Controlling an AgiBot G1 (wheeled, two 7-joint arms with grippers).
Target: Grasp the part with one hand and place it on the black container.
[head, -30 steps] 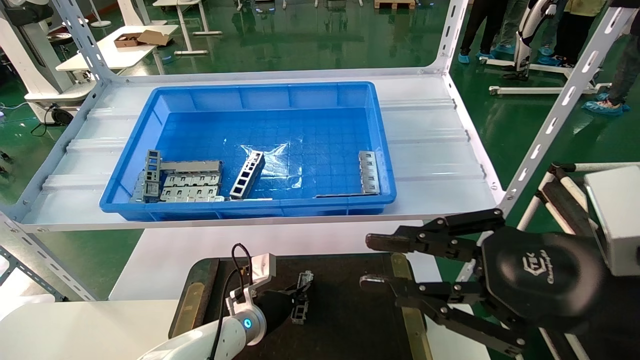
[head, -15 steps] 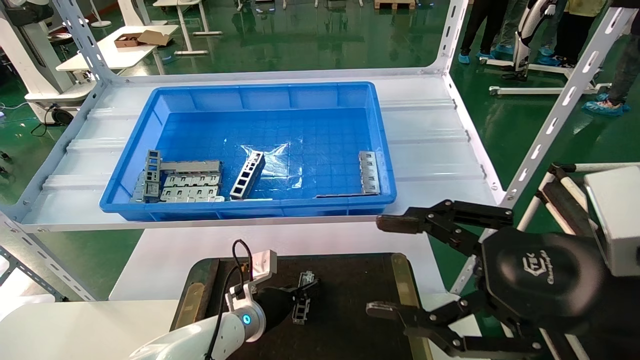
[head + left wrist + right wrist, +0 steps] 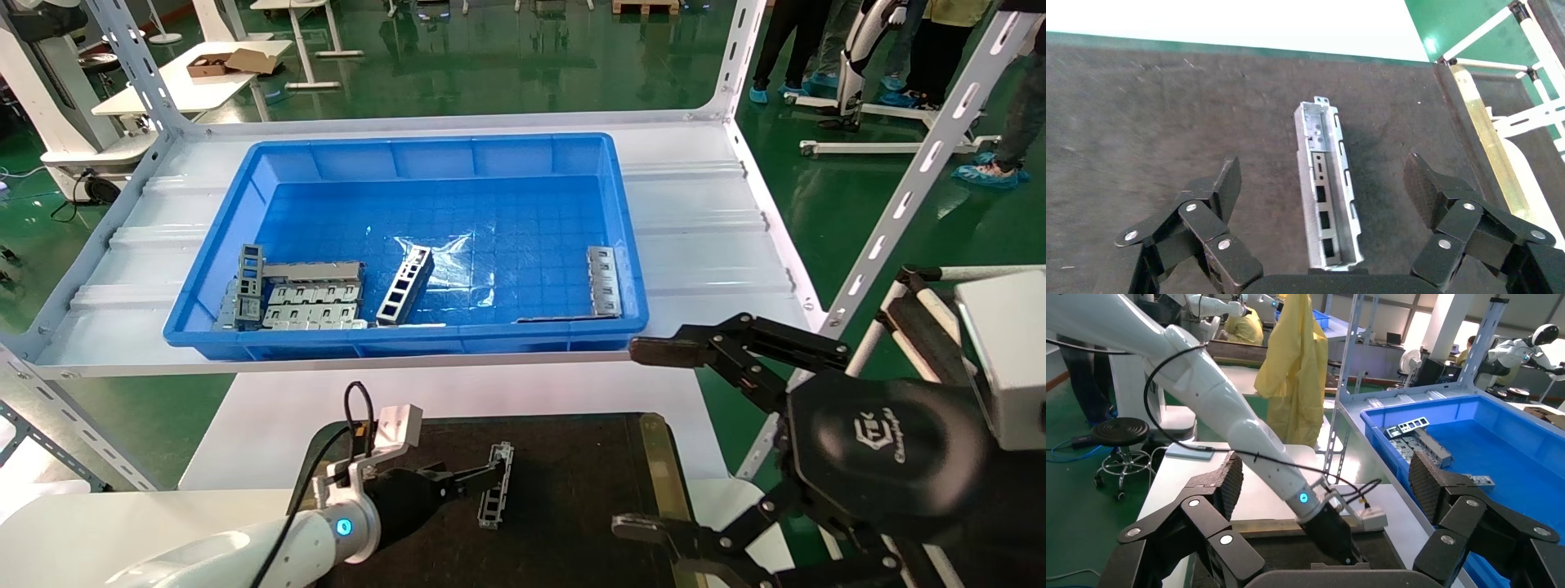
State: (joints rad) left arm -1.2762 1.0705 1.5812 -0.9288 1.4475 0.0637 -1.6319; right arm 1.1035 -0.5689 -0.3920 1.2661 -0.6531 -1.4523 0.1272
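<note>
The part (image 3: pixel 496 485) lies flat on the black container (image 3: pixel 572 506), near its middle, with its open channel facing up and its long axis running roughly from the tray's near edge toward its far edge. In the left wrist view the part (image 3: pixel 1326 187) sits free on the matte surface between the two fingers (image 3: pixel 1220 187) of the left gripper (image 3: pixel 1324 190), which are spread wide on either side of it and touch neither of its side walls. Seen from the head, the left gripper (image 3: pixel 474 482) is low over the container just beside the part, on the side of the brass strip (image 3: pixel 315 482) that runs along the container's left edge. The right gripper (image 3: pixel 654 441) hangs over the container's right edge, above the other brass strip (image 3: pixel 658 465), well apart from the part, with its fingers (image 3: pixel 658 353) spread wide and holding nothing. Beyond the container's far edge, on the white shelf (image 3: pixel 703 245), stands the blue bin (image 3: pixel 409 155) with several grey metal pieces (image 3: pixel 302 298) lying inside it.
</note>
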